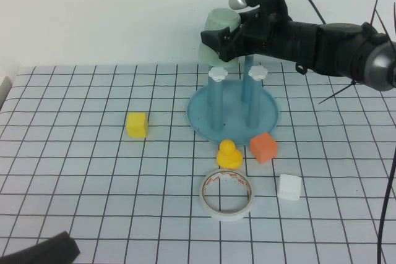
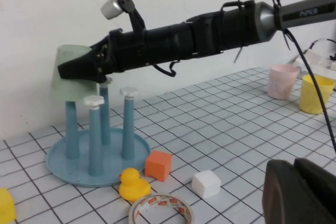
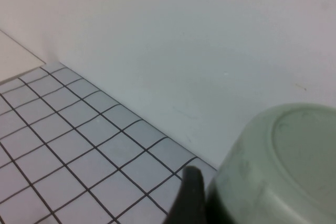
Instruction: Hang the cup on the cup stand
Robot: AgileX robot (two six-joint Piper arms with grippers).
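Observation:
The pale mint-green cup (image 1: 218,20) is upside down at the back of the cup stand (image 1: 204,119), over one of its rear pegs. My right gripper (image 1: 223,40) reaches in from the right and is wide open, with its fingers around the cup. In the left wrist view the cup (image 2: 71,85) covers the top of a blue peg, and the right gripper (image 2: 79,71) is around it. The right wrist view shows the cup's base (image 3: 283,166) with one dark finger (image 3: 190,198) against its wall. Two front pegs show white flower caps (image 1: 218,73). My left gripper (image 2: 295,165) is shut and empty, raised over the table's near left.
In front of the stand sit a yellow duck (image 1: 229,154), an orange cube (image 1: 263,147), a white cube (image 1: 289,187) and a tape roll (image 1: 226,194). A yellow cube (image 1: 137,124) lies to the left. A pink cup (image 2: 282,81) and a yellow cup (image 2: 316,94) stand far off.

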